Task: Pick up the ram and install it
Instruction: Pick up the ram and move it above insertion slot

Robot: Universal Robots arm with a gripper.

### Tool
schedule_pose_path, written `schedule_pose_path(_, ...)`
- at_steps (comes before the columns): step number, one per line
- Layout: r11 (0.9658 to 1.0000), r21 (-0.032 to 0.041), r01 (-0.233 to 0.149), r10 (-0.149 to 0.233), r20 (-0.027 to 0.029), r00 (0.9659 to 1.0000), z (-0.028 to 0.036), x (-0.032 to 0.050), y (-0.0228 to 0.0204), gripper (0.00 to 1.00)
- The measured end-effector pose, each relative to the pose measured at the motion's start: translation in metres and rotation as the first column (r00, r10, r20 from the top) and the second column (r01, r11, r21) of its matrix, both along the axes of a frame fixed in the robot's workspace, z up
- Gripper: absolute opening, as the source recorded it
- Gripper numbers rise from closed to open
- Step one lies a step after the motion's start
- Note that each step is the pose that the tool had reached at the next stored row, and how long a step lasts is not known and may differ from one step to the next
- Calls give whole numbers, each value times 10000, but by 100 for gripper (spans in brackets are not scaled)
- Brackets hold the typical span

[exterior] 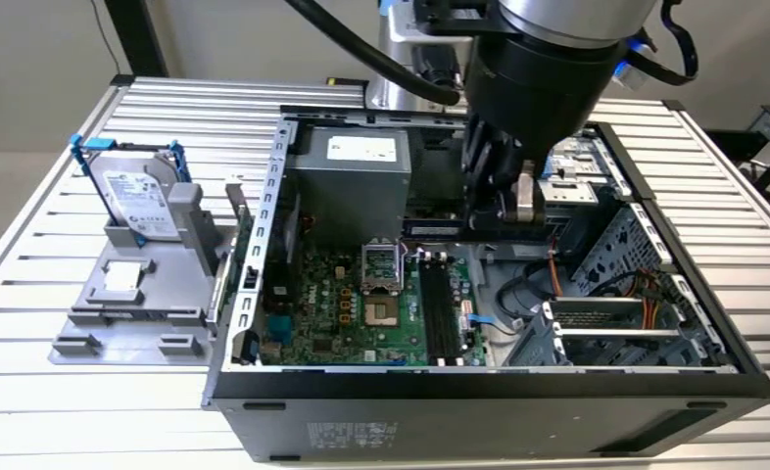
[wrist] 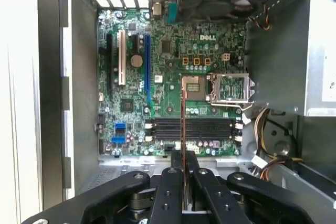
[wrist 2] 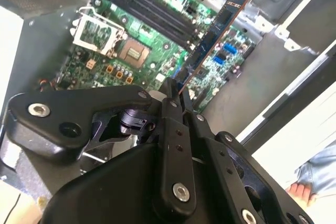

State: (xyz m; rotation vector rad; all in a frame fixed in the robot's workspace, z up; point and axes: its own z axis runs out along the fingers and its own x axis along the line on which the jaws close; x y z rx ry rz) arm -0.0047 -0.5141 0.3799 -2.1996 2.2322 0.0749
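As arm hangs over far half of open computer case (exterior: 490,384), gripper (wrist 2: 176,90) clenched on end of ram (wrist 2: 212,38), fingers (wrist: 170,182) pinching stick. Ram juts from fingertips toward green motherboard (wrist: 131,103), apart from it. In first wrist view, ram's thin edge (wrist: 182,121) crosses black memory slots (wrist: 210,128) beside CPU socket (wrist: 231,87). Hard drive in blue bracket (exterior: 137,196) stands on grey fixture (exterior: 123,313), outside case at exterior view's left, well apart from gripper.
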Motion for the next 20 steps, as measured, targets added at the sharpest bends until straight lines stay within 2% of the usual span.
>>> schedule_pose_path(7,10000,-1,0,0,-1,10000,0,178,1,0)
schedule_pose_path(15,10000,1,-1,1,0,10000,0,187,10,0)
schedule_pose_path(17,10000,1,-1,1,0,10000,0,187,60,0)
schedule_pose_path(20,10000,2,1,-1,1,10000,0,186,187,0)
